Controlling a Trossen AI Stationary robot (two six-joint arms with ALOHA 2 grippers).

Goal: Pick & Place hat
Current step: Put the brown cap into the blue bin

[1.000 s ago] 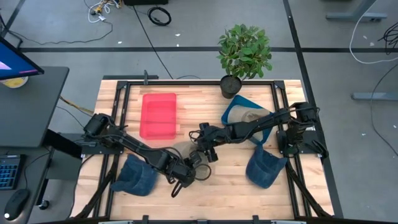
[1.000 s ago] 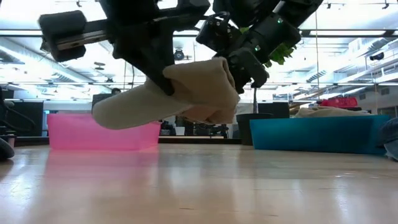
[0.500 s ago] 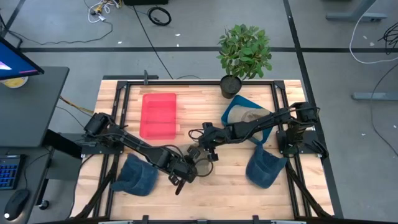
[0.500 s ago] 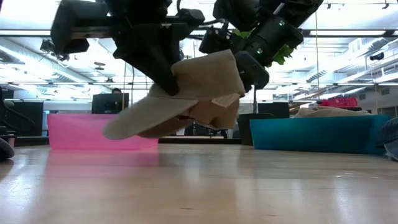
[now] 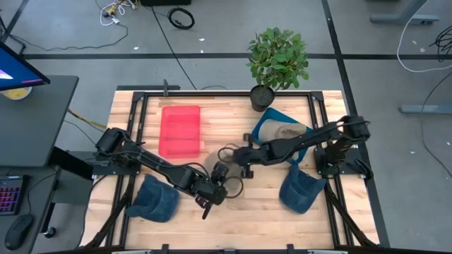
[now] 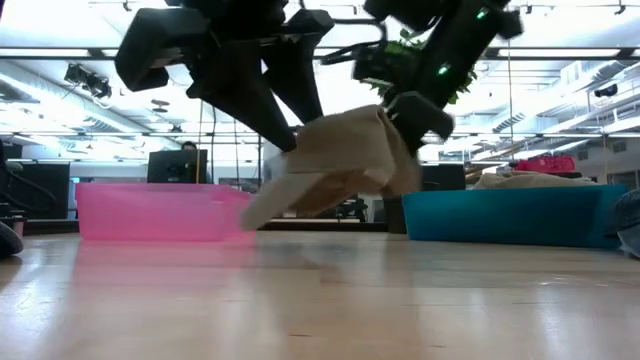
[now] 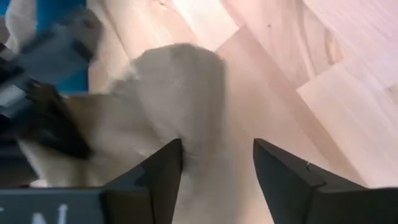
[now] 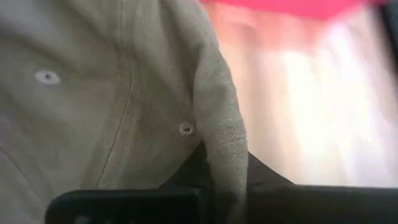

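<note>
**Tan cap lifted over mid-table**

Held clear of the light wooden table (image 5: pixel 261 194), a beige cotton baseball cap (image 6: pixel 335 165), near the middle, between a flat pink plastic bin (image 5: pixel 180 130) and a teal bin (image 6: pixel 510 215). Gripped at its crown by the right pincer (image 5: pixel 227 153). Alongside, the left pincer (image 7: pixel 214 168), fingers parted, holding nothing.

The tan hat (image 6: pixel 340 165) now hangs from the right gripper (image 5: pixel 227 154) alone, shifted right and farther from the near edge, while the left gripper (image 5: pixel 215 192) has let go, its fingers (image 7: pixel 283 171) spread and clear of the cloth.
</note>
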